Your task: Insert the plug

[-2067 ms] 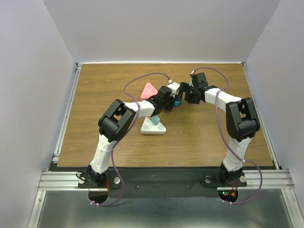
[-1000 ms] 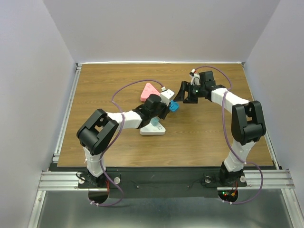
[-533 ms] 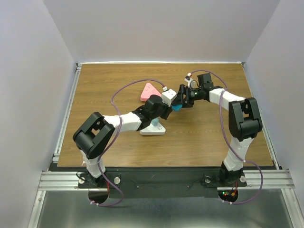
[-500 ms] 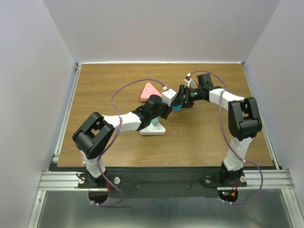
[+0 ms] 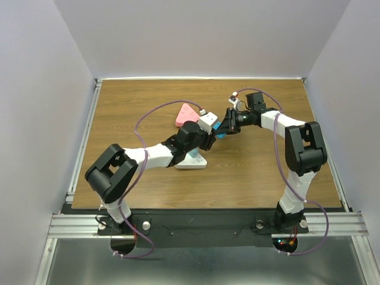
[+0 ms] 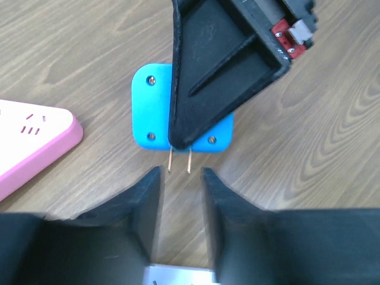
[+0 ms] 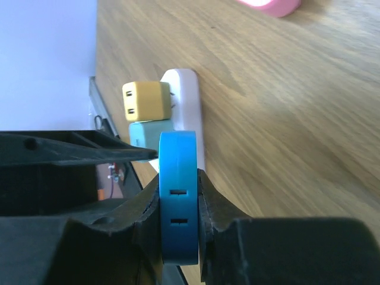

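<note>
The blue plug [image 7: 178, 202] is a flat square block, and my right gripper [image 7: 178, 178] is shut on its two faces. In the left wrist view the blue plug [image 6: 148, 110] hangs over the wood with two brass prongs [image 6: 179, 160] pointing at my left gripper [image 6: 181, 177]. That gripper is open, nothing between its fingers, the prongs just ahead of its tips. From above, the blue plug [image 5: 219, 132] sits between the left gripper [image 5: 211, 135] and the right gripper [image 5: 225, 126]. The white power strip [image 5: 193, 161] lies just below them.
A yellow plug [image 7: 145, 101] and a teal plug [image 7: 144, 133] stand in the white power strip [image 7: 185, 95]. A pink triangular power strip [image 5: 185, 113] lies behind the grippers, also in the left wrist view [image 6: 29, 142]. Purple cables loop off both arms.
My right gripper has moved in from the right and shut on the blue plug. My left gripper, which held the plug before, has opened and let it go.
</note>
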Robot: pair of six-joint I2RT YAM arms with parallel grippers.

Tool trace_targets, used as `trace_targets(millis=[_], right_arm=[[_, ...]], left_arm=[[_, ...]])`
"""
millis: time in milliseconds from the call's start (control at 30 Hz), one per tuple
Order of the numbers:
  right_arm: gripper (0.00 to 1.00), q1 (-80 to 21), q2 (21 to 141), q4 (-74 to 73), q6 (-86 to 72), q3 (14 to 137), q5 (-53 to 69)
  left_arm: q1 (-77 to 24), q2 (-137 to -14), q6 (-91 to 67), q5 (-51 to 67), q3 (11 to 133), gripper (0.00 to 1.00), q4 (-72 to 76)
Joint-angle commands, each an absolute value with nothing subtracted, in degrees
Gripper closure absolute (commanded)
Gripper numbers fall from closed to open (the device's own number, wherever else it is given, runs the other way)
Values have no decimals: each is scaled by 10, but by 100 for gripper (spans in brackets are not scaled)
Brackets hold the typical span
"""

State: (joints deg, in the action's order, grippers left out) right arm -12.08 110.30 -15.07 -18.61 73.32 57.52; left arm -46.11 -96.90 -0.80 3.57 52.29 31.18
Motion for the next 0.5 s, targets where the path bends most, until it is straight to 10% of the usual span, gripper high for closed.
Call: trace_targets(millis=[0,467], right_arm=[[100,-113,1080,-141,-183,757,559],[100,-113,938,-140,-207,777,546]], left_arm=[[-464,-919,-26,20,506,46,351],[-408,-724,-147,175,436,21,338]])
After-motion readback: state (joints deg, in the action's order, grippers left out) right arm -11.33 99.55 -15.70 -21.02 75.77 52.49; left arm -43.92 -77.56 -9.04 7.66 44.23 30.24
